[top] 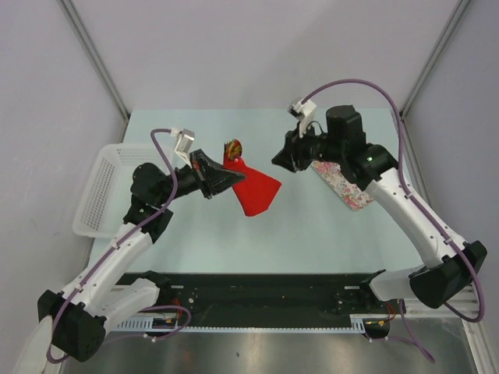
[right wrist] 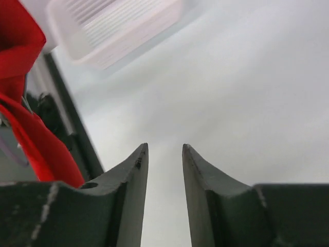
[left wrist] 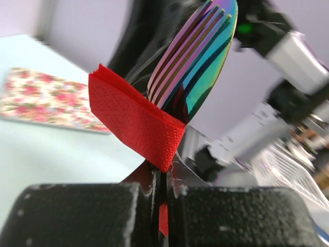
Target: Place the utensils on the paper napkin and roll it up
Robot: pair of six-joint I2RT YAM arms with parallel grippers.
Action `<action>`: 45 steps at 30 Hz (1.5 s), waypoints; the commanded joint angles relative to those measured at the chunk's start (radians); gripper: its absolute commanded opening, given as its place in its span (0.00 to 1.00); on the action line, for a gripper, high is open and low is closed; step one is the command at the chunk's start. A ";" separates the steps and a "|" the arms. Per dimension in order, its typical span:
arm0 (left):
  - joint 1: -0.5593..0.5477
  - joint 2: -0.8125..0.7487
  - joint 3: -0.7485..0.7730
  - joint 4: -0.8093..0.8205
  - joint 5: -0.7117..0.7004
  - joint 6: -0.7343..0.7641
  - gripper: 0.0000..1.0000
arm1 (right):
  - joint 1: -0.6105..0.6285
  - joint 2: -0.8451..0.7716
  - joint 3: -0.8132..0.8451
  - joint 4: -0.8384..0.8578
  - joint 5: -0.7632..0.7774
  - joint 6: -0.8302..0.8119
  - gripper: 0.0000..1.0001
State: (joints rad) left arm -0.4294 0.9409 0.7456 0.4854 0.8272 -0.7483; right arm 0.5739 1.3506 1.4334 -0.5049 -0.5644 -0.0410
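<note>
The paper napkin (left wrist: 134,119) is gripped by the left tool (left wrist: 164,189), whose two black fingers (left wrist: 77,216) are clenched hard on the red sheet, with a sliver of red showing in the thin slit between them. Just above the fingertips the sheet is folded over in several layers and wrapped around the lower part of the fork (left wrist: 193,59), whose iridescent pink-purple tines stick up out of the fold, away from the tool. A smooth rainbow-tinted surface sits right behind the tines; the left wrist view does not show what it is. Seen from above, the left tool points toward the right, and the napkin fans out from it to the right and near side over the middle of the counter (top: 312,234). The round gold bowl of the spoon (top: 233,147) pokes out at the napkin's far end. The napkin's loose corner hangs clear of the counter. The right tool (right wrist: 164,154) is released, its fingers parted with only pale counter visible through the gap. It hangs just right of the napkin, apart from it. A floral cloth (top: 348,189) lies on the right side of the counter, partly under the right arm. A white basket (top: 101,191) sits at the left edge.
</note>
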 commanded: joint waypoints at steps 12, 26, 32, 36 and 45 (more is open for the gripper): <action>0.006 0.058 0.144 -0.166 -0.237 0.060 0.00 | 0.135 -0.133 0.056 0.035 0.127 0.070 0.68; 0.006 0.064 0.147 -0.068 -0.178 -0.017 0.00 | 0.147 -0.039 -0.011 0.147 -0.040 0.135 0.73; 0.006 0.058 0.130 0.001 -0.137 -0.051 0.00 | 0.149 -0.025 -0.036 0.190 -0.129 0.171 0.69; 0.006 0.052 0.115 0.067 -0.109 -0.095 0.00 | 0.149 -0.010 -0.050 0.212 -0.161 0.182 0.66; 0.004 0.049 0.098 0.154 -0.057 -0.146 0.00 | 0.149 -0.008 -0.068 0.285 -0.229 0.240 0.50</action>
State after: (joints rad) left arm -0.4267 1.0100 0.8452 0.5167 0.7326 -0.8459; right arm 0.7177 1.3380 1.3743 -0.3061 -0.7280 0.1535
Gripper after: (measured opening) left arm 0.022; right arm 0.567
